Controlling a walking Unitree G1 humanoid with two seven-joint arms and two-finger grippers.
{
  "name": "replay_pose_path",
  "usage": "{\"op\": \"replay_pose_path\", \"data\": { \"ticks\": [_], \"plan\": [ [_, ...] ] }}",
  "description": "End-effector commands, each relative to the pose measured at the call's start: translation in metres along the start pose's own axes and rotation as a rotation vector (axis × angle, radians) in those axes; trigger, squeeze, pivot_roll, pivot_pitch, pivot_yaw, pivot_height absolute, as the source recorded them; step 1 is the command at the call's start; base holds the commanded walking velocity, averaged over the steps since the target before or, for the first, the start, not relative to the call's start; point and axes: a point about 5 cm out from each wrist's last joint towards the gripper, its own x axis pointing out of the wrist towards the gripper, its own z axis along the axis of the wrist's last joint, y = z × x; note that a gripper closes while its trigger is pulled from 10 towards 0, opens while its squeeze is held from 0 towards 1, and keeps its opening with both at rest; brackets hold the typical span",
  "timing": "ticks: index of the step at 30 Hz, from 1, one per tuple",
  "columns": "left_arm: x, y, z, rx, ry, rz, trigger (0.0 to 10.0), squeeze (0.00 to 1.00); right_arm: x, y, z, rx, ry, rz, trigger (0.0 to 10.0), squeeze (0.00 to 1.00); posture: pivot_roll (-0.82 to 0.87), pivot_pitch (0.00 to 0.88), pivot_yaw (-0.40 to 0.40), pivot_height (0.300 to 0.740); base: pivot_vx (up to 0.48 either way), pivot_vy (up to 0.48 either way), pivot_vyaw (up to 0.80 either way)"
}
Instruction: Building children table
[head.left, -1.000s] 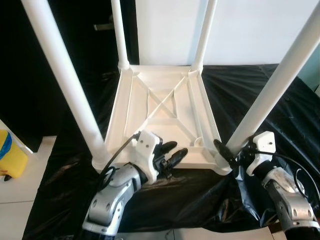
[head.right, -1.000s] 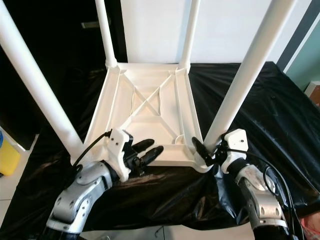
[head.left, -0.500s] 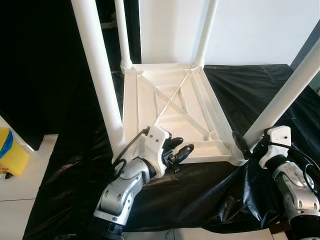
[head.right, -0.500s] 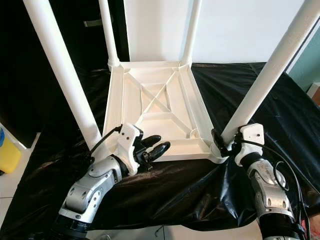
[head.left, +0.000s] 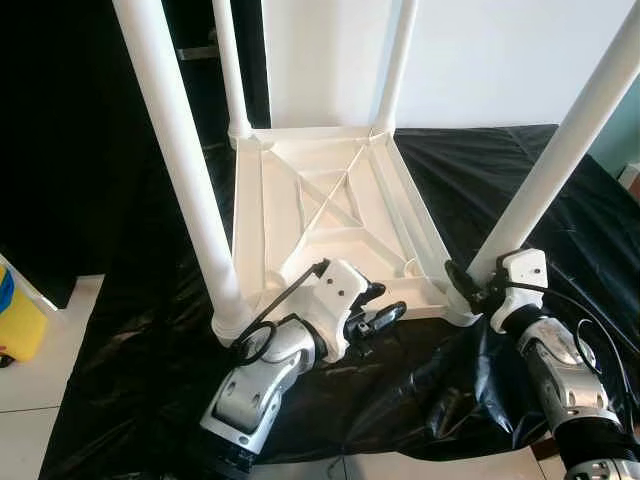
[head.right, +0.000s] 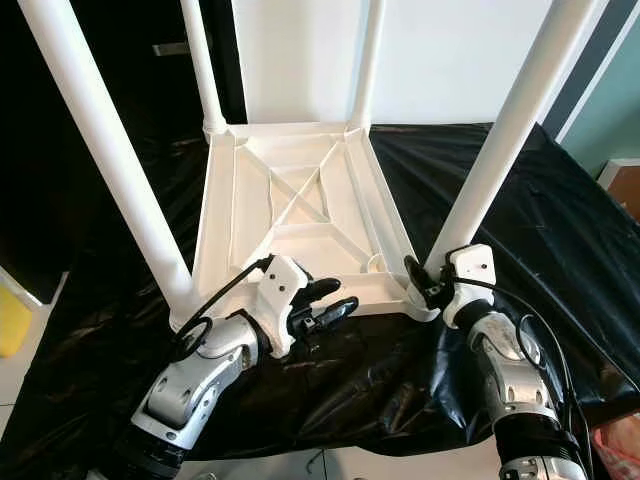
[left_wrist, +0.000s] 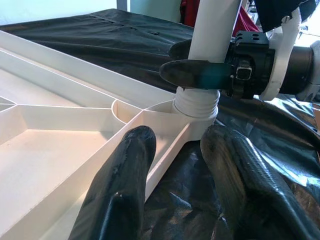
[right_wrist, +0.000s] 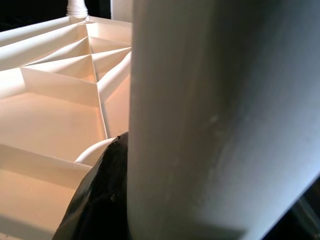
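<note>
The white children's table (head.left: 330, 215) lies upside down on a black plastic sheet (head.left: 520, 190), its four white legs pointing up. My left gripper (head.left: 380, 312) is at the table's near rim (left_wrist: 165, 150), open. One finger (left_wrist: 120, 195) is inside the rim and the other (left_wrist: 245, 185) is outside, over the sheet. My right gripper (head.left: 462, 283) is shut on the base of the near right leg (head.left: 560, 160), just above its threaded socket (left_wrist: 196, 102). In the right wrist view that leg (right_wrist: 215, 110) is pressed against a black finger (right_wrist: 100, 195).
The near left leg (head.left: 180, 160) rises close beside my left arm, and two far legs (head.left: 228, 70) (head.left: 398, 60) stand by the white wall. A yellow container (head.left: 15, 320) sits on the tiled floor (head.left: 40, 400) to the left. The sheet's front edge is just below my arms.
The camera has shifted, so the whole scene sits differently. My left gripper has edged along the near rim toward the right corner. My right gripper has stayed on the near right leg.
</note>
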Motion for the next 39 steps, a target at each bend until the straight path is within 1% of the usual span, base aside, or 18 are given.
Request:
{"op": "replay_pose_path", "data": {
  "ticks": [1, 5, 6, 8, 9, 10, 12, 13, 15, 17, 20, 23, 25, 26, 27, 29, 30, 39],
  "plan": [
    [-0.001, 0.0, -0.002, 0.014, 0.007, -0.008, 10.0, 0.0, -0.005, 0.008, -0.014, -0.004, 0.075, 0.009, 0.0, 0.0, -0.01, 0.02, -0.039, 0.74, 0.0, 0.0, 0.0],
    [-0.002, 0.001, -0.003, 0.019, 0.008, 0.01, 10.0, 0.0, -0.009, 0.008, -0.019, 0.032, 0.096, -0.057, 0.0, 0.0, -0.01, 0.021, -0.039, 0.74, 0.0, 0.0, 0.0],
    [-0.002, 0.001, -0.003, 0.023, 0.005, 0.016, 10.0, 0.0, -0.012, 0.01, -0.02, 0.042, 0.094, -0.107, 2.1, 0.0, -0.01, 0.019, -0.039, 0.74, 0.0, 0.0, 0.0],
    [-0.002, 0.001, -0.003, 0.023, 0.005, 0.016, 10.0, 0.0, -0.012, 0.01, -0.02, 0.042, 0.094, -0.107, 2.1, 0.0, -0.01, 0.019, -0.039, 0.74, 0.0, 0.0, 0.0],
    [-0.003, 0.002, -0.003, 0.025, 0.003, 0.019, 10.0, 0.0, -0.013, 0.014, -0.02, 0.06, 0.087, -0.162, 2.4, 0.0, -0.01, 0.017, -0.038, 0.74, 0.0, 0.0, 0.0],
    [-0.003, 0.002, -0.003, 0.028, 0.0, 0.02, 10.0, 0.0, -0.014, 0.018, -0.021, 0.082, 0.088, -0.238, 4.8, 0.0, -0.01, 0.013, -0.036, 0.74, 0.0, 0.0, 0.0],
    [-0.003, 0.002, -0.003, 0.028, 0.0, 0.02, 10.0, 0.0, -0.014, 0.018, -0.021, 0.082, 0.088, -0.238, 4.8, 0.0, -0.01, 0.013, -0.036, 0.74, 0.0, 0.0, 0.0],
    [-0.002, 0.002, -0.003, 0.026, -0.004, 0.02, 10.0, 0.0, -0.014, 0.022, -0.023, 0.122, 0.094, -0.316, 10.0, 0.0, -0.01, 0.01, -0.037, 0.74, 0.0, 0.0, 0.0],
    [-0.002, 0.002, -0.003, 0.026, -0.004, 0.02, 10.0, 0.0, -0.014, 0.022, -0.023, 0.122, 0.094, -0.316, 10.0, 0.0, -0.01, 0.01, -0.037, 0.74, 0.0, 0.0, 0.0],
    [-0.001, 0.002, 0.0, 0.018, -0.02, 0.017, 10.0, 0.0, -0.012, 0.033, -0.024, 0.195, 0.117, -0.476, 10.0, 0.0, -0.01, 0.0, -0.035, 0.74, 0.0, 0.0, 0.0],
    [0.0, 0.003, 0.002, 0.017, -0.025, 0.018, 10.0, 0.0, -0.012, 0.038, -0.025, 0.22, 0.13, -0.536, 10.0, 0.0, -0.01, 0.0, -0.035, 0.74, 0.0, 0.0, 0.0],
    [0.001, 0.005, 0.003, 0.02, -0.034, 0.025, 10.0, 0.0, -0.012, 0.047, -0.025, 0.251, 0.172, -0.659, 10.0, 0.0, -0.01, 0.0, -0.037, 0.74, 0.0, 0.0, 0.0],
    [0.001, 0.005, 0.003, 0.02, -0.034, 0.025, 10.0, 0.0, -0.012, 0.047, -0.025, 0.251, 0.172, -0.659, 10.0, 0.0, -0.01, 0.0, -0.037, 0.74, 0.0, 0.0, 0.0],
    [0.002, 0.005, 0.004, 0.021, -0.039, 0.027, 10.0, 0.0, -0.012, 0.051, -0.027, 0.272, 0.197, -0.713, 10.0, 0.0, -0.01, 0.0, -0.038, 0.74, 0.0, 0.0, 0.0],
    [0.003, 0.005, 0.005, 0.019, -0.045, 0.032, 10.0, 0.0, -0.01, 0.058, -0.027, 0.313, 0.214, -0.713, 10.0, 0.0, -0.01, 0.0, -0.041, 0.74, 0.0, 0.0, 0.0],
    [0.003, 0.005, 0.005, 0.019, -0.045, 0.032, 10.0, 0.0, -0.01, 0.058, -0.027, 0.313, 0.214, -0.713, 10.0, 0.0, -0.01, 0.0, -0.041, 0.74, 0.0, 0.0, 0.0],
    [0.004, 0.005, 0.006, 0.015, -0.049, 0.034, 10.0, 0.0, -0.008, 0.063, -0.027, 0.334, 0.216, -0.7, 10.0, 0.0, -0.01, 0.0, -0.042, 0.74, 0.0, 0.0, 0.0],
    [0.002, 0.005, 0.004, 0.012, -0.049, 0.048, 10.0, 0.0, -0.004, 0.058, -0.016, 0.316, 0.146, -0.624, 10.0, 0.0, 0.0, 0.0, -0.054, 0.74, 0.0, 0.0, 0.0]
  ]
}}
